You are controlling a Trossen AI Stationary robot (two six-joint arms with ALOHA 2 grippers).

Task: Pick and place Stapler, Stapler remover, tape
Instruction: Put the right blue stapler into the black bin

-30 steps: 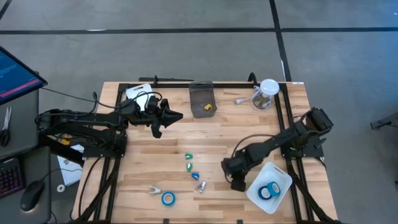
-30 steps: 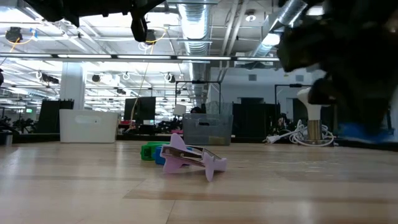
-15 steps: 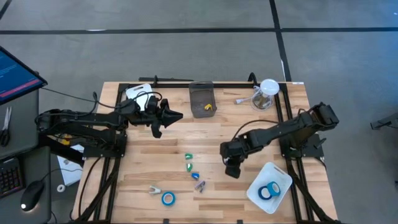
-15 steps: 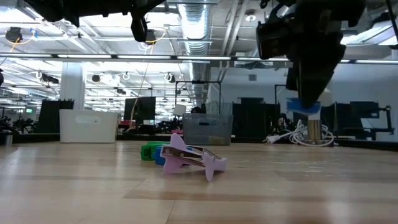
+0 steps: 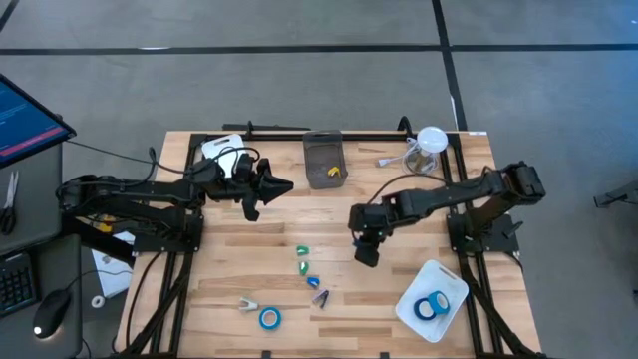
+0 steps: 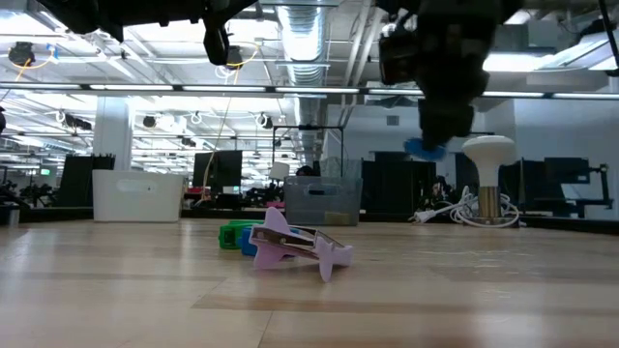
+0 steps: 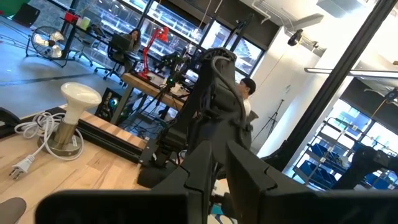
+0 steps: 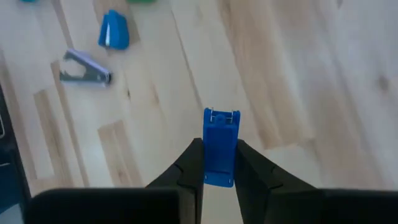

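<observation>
My right gripper [image 5: 366, 251] hangs above the middle of the table, tipped downward, shut on a small blue stapler [image 8: 221, 134] that shows below it in the low view [image 6: 423, 148]. To its left several small staplers, green [image 5: 302, 249] and blue [image 5: 305, 267], lie flat on the wood. A metal stapler remover [image 8: 84, 67] and another [image 5: 247, 305] lie nearer the front edge, beside a blue tape roll [image 5: 269, 318]. Two more tape rolls [image 5: 433, 306] lie in a white tray [image 5: 454, 282]. My left gripper [image 5: 271, 187] waits, shut, at the far left. My right gripper pinches the blue stapler by its two long sides, at its rear end [image 8: 219, 173], between the two fingers. The fingers [image 8: 194, 163] slant down from above and lie along it. Its metal-tipped front end [image 8: 221, 114] sticks out past the fingertips, and the stapler is lifted clear of the table.
A grey bin [image 5: 324, 160] with a yellow piece stands at the far middle. A white mushroom-shaped lamp [image 5: 430, 143] with a cord stands at the far right. A pink stapler remover [image 6: 295, 249] lies mid-table in the low view. Bare wood lies between the arms.
My right gripper has left the white tray's side, going up and toward the table's far edge and a little to the left. It carries the blue stapler clear of the wood and has tipped slightly. My left arm has kept still.
</observation>
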